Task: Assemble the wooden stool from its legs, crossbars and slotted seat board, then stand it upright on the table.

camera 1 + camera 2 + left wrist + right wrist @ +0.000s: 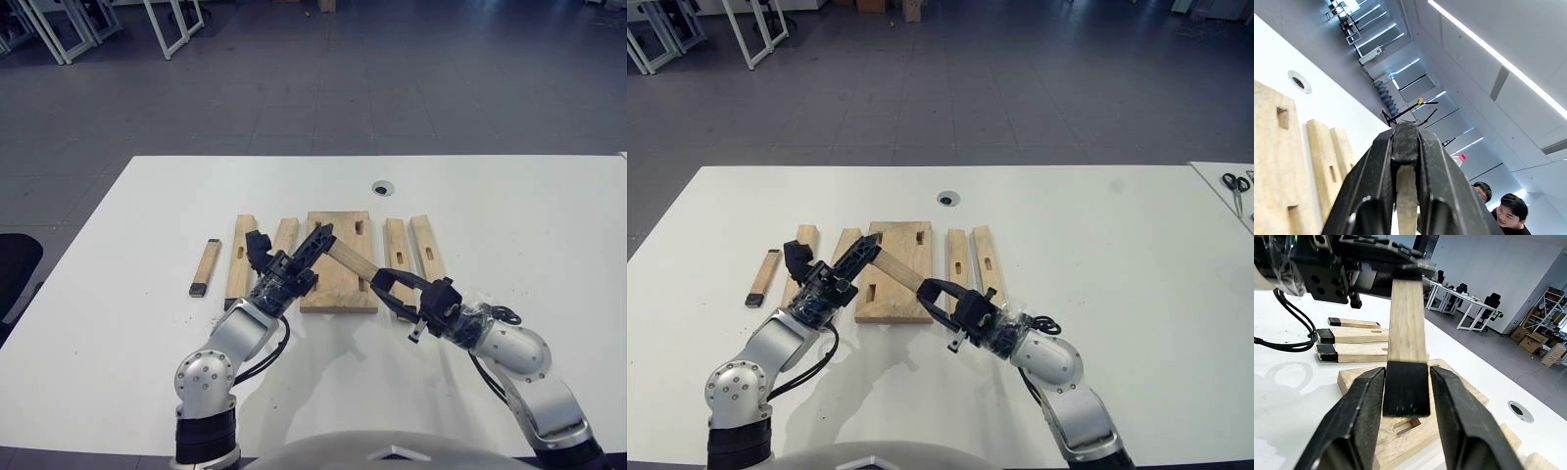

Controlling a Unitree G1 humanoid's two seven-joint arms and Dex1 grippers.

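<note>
Right now the left gripper [325, 233] clenches the black-tipped upper end of a wooden crossbar [351, 259] and the right gripper [377, 286] grasps its black-tipped lower end; it slants just above the seat board [338, 294] on the worktop [509, 215], other pieces [240, 259] flat alongside

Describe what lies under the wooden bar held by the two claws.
Beneath the bar the slotted seat board lies flat on the table. The bar and the left claw cover part of the board, so any slots there cannot be seen.
</note>
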